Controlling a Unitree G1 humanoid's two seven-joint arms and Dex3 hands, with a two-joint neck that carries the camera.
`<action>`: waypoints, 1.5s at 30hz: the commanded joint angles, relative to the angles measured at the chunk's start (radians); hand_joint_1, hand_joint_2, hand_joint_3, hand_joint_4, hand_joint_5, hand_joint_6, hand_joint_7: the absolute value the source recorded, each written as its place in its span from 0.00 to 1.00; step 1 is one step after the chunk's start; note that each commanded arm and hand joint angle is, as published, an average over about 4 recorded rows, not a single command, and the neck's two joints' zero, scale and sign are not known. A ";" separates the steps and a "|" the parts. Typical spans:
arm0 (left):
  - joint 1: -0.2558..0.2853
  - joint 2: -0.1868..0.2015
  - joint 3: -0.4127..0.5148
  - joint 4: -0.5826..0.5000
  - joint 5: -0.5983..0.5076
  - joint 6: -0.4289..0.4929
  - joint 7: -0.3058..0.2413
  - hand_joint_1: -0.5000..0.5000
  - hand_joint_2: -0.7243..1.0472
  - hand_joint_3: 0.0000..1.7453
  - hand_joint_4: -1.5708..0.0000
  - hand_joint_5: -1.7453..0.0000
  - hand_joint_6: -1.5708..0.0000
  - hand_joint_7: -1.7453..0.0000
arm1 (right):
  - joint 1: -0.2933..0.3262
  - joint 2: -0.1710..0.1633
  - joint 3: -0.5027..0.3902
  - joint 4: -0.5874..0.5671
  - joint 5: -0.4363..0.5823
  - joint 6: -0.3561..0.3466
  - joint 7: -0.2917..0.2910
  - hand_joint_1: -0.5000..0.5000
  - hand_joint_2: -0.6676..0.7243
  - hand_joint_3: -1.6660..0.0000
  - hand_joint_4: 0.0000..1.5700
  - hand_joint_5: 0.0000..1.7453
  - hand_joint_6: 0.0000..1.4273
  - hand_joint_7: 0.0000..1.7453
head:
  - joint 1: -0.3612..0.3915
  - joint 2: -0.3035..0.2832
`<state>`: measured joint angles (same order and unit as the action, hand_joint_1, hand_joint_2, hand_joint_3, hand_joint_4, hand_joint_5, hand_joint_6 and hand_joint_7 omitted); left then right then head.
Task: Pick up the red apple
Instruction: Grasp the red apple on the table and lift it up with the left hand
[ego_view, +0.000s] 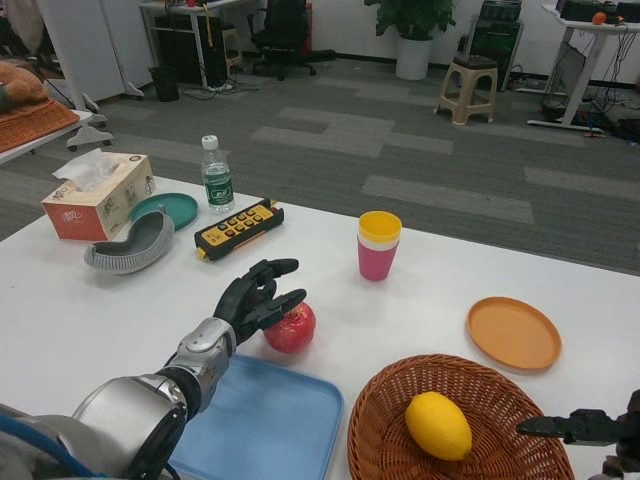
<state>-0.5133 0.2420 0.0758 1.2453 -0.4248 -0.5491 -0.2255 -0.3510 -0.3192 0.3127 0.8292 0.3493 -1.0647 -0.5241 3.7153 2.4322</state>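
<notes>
**My left hand at the red apple**

My left hand (255, 298) reaches out over the white table (90, 310), its fingers (283, 266) spread apart and holding nothing. The red apple (291, 329) sits on the table just beyond the far edge of the blue tray (265, 425), and my fingertips lie against its left upper side; whether they truly touch it I cannot tell. My right hand (590, 428) shows only at the lower right corner, beside the wicker basket (385, 400) that holds a lemon (437, 425); too little of it is in view to tell how its fingers lie. Farther back stand stacked cups (379, 245), an orange plate (514, 333), a black and yellow power strip, a water bottle (216, 176) and a tissue box (98, 197).
</notes>
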 joint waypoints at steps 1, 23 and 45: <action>0.009 -0.001 0.006 -0.021 -0.018 -0.012 -0.002 0.07 1.00 0.05 0.95 1.00 0.82 0.64 | 0.007 -0.003 0.000 -0.002 0.007 -0.008 -0.005 0.88 1.00 1.00 0.00 0.00 0.00 0.00 | 0.001 -0.001; -0.015 0.046 0.062 -0.204 0.461 0.156 0.019 0.00 1.00 0.05 1.00 0.76 1.00 0.92 | 0.005 -0.005 0.003 0.013 0.007 -0.008 -0.005 0.88 1.00 1.00 0.00 0.00 0.00 0.00 | 0.000 -0.012; -0.114 0.140 -0.113 -0.247 0.753 0.337 0.017 0.00 0.36 0.04 1.00 0.76 1.00 0.92 | 0.006 -0.008 0.004 0.011 0.008 -0.008 -0.005 0.88 1.00 1.00 0.00 0.00 0.00 0.00 | -0.013 -0.030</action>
<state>-0.6094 0.3654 -0.0220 1.0129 0.3201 -0.2236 -0.2093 -0.3494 -0.3202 0.3195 0.8399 0.3503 -1.0649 -0.5283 3.7024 2.4038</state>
